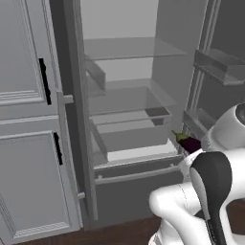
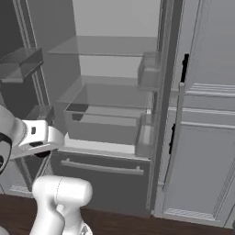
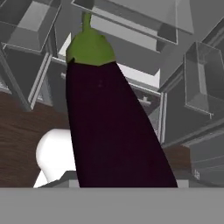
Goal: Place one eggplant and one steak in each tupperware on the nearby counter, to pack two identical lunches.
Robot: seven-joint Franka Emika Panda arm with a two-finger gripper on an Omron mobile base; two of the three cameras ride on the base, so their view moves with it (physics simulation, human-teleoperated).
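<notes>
While the fridge (image 1: 129, 105) stands wide open in front of the base, the eggplant (image 3: 111, 127) rides right up against the hand camera, a long dark-purple body with its green cap (image 3: 89, 48) pointing away from the hand. From the left base camera you can pick out that same eggplant (image 1: 189, 142) poking out beside the white wrist, just off the fridge's lower shelf edge. The gripper (image 2: 39, 149) sits low at the left of the right base view, its jaws closed around the eggplant, fingertips hidden behind it. Clear shelves and a drawer (image 2: 98, 167) with a long handle sit behind. Grey cabinet doors (image 1: 28, 119) with black handles flank the fridge.
</notes>
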